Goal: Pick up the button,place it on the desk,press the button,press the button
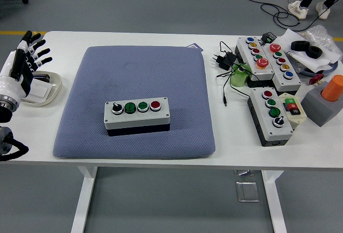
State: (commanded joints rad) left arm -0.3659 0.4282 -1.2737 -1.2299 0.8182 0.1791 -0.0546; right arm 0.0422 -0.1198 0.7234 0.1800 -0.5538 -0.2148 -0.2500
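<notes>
A grey button box (137, 114) with a black knob, two green buttons and a red button lies on the blue-grey pad (134, 77) near the pad's front. My left hand (29, 56) hovers at the table's left edge, fingers spread and holding nothing, well left of the box. The right hand does not show in this view.
A white dish (45, 91) lies under my left hand. At the right stand several more button boxes (270, 115), a black plug and cable (224, 61), a green cup (238, 76) and an orange cylinder on a grey block (324, 104). A person's feet show at the top right.
</notes>
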